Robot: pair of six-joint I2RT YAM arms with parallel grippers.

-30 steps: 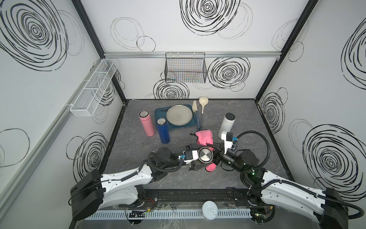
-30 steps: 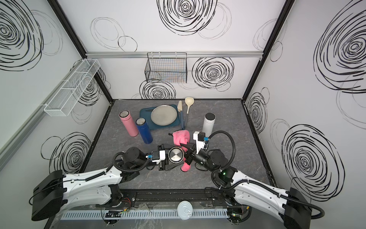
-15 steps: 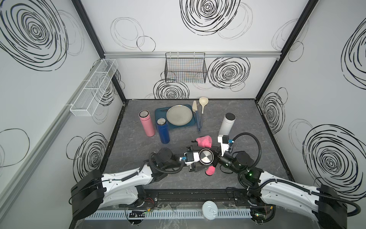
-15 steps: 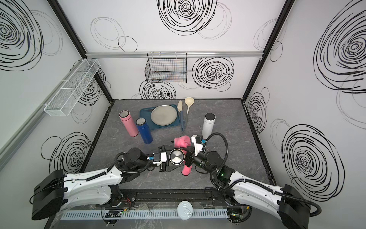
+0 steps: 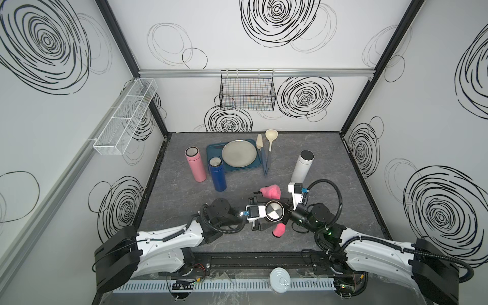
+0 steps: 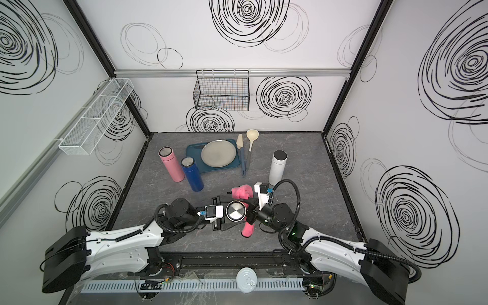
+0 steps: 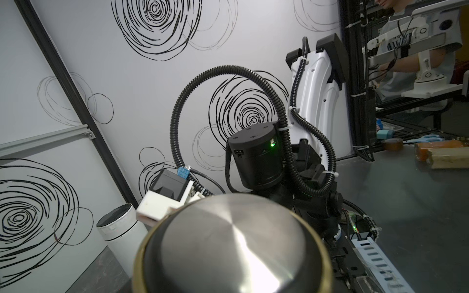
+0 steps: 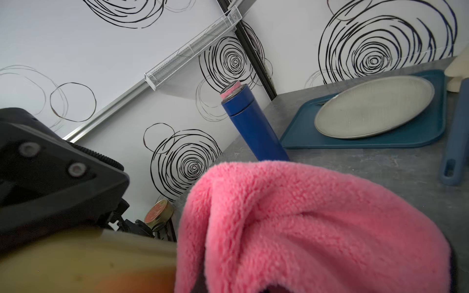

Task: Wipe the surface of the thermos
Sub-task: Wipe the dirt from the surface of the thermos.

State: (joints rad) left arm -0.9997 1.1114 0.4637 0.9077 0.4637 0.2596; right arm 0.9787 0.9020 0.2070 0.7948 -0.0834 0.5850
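The left claw [image 5: 263, 212] is clamped on the thermos [image 5: 274, 210], which is held up in the air over the front middle of the table. Since a second ago the cloth [image 5: 271, 192] has slid a little down along the thermos wall. The right claw [image 5: 287, 215], shut on the cloth, has moved down. The wipe seems to be under way.

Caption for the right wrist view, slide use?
Pink cloth beside the yellowish thermos; behind, a blue thermos and a teal tray bearing a plate.
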